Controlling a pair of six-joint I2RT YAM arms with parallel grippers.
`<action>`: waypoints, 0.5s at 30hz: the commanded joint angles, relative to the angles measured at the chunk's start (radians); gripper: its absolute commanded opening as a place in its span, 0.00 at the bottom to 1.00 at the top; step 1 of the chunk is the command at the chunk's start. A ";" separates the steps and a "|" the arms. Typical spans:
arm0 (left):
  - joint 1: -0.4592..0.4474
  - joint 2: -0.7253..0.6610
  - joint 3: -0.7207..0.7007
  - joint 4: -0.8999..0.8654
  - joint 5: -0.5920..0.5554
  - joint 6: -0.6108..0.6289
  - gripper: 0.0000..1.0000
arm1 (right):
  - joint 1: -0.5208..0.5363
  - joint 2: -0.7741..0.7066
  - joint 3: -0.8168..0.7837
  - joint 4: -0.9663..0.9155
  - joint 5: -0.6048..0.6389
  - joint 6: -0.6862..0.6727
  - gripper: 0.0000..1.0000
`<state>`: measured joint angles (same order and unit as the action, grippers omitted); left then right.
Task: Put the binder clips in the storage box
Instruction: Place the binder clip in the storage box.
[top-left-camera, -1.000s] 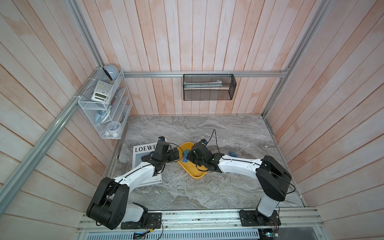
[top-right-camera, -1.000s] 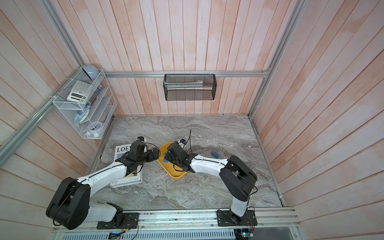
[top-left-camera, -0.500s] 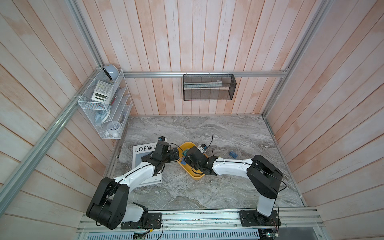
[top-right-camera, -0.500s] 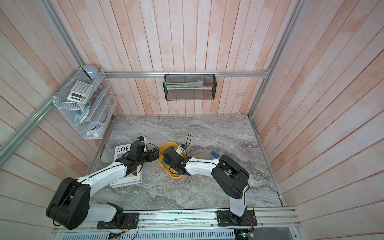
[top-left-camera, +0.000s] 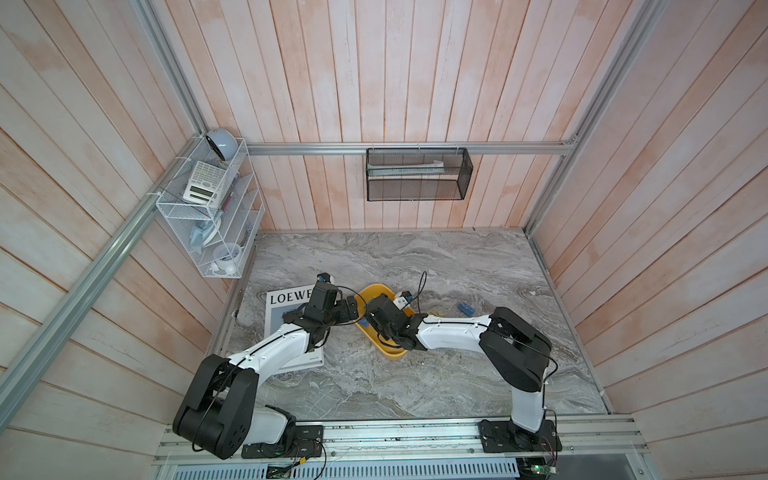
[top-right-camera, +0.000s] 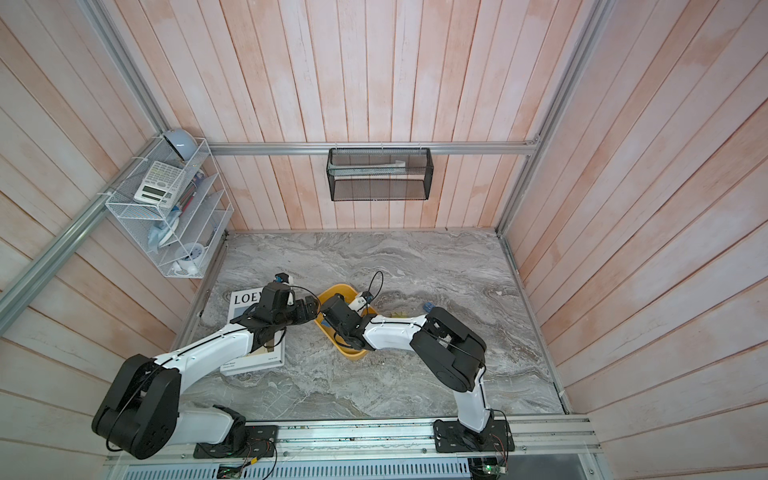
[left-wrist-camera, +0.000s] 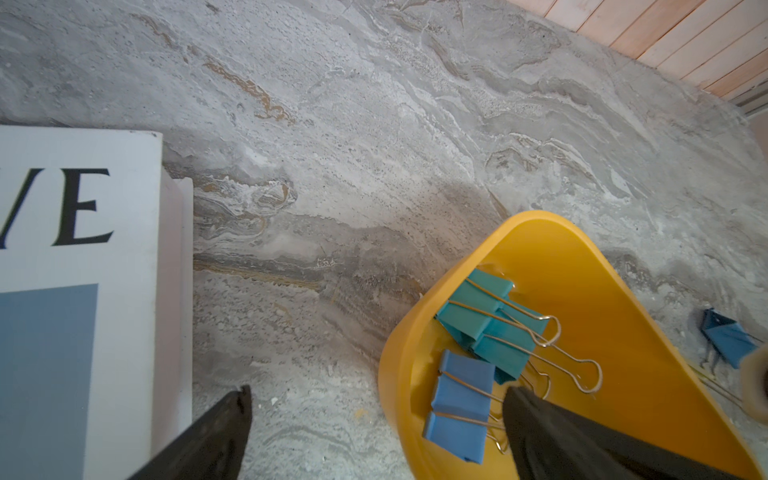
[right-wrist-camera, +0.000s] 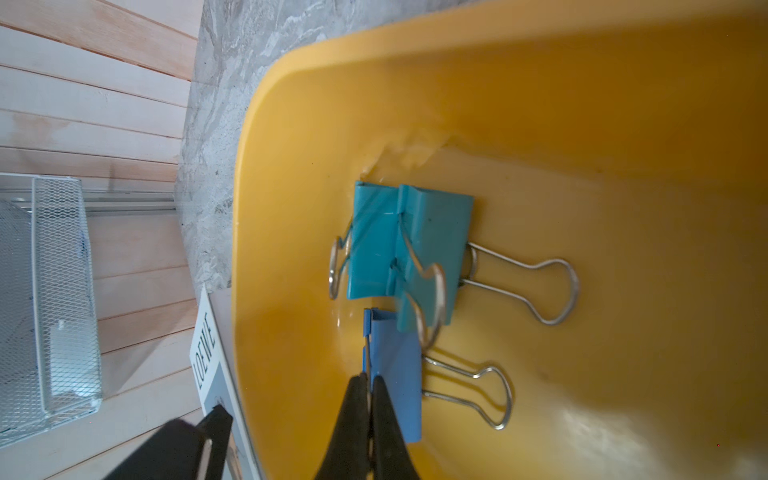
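The mustard-yellow storage box (top-left-camera: 377, 287) (right-wrist-camera: 582, 104) lies at mid-table in both top views. Two teal binder clips (right-wrist-camera: 409, 245) (left-wrist-camera: 478, 309) lie overlapped inside it. Beside them is a blue binder clip (right-wrist-camera: 397, 374) (left-wrist-camera: 457, 409), and my right gripper (right-wrist-camera: 368, 380) (top-left-camera: 368, 322) is shut on one of its wire handles, low inside the box. My left gripper (left-wrist-camera: 378, 397) (top-left-camera: 353, 306) stands open across the box's left rim, holding nothing. Another blue binder clip (top-left-camera: 466, 308) (left-wrist-camera: 725, 338) lies on the marble to the right of the box.
A white magazine (top-left-camera: 286, 305) (left-wrist-camera: 62, 199) lies left of the box, under my left arm. A white wire rack (top-left-camera: 212, 216) hangs on the left wall. On the back wall hangs a black mesh basket (top-left-camera: 417, 174). The two grippers are close together at the box's left end.
My right gripper has slid a little left and toward the front inside the box, with its elbow folding in. The left arm has stayed still and open.
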<state>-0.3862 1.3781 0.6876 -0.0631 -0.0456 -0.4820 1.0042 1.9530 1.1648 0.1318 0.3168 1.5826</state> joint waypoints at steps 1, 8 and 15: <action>0.004 -0.009 -0.015 0.007 -0.004 0.016 1.00 | -0.012 0.045 0.024 0.063 -0.031 0.014 0.06; 0.006 -0.008 -0.019 0.009 -0.005 0.016 1.00 | -0.021 0.027 -0.022 0.108 -0.076 0.005 0.26; 0.006 -0.006 -0.017 0.012 -0.003 0.013 1.00 | -0.026 -0.097 -0.112 0.128 -0.140 -0.087 0.34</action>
<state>-0.3862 1.3777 0.6830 -0.0624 -0.0460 -0.4820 0.9848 1.9324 1.0775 0.2398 0.2150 1.5578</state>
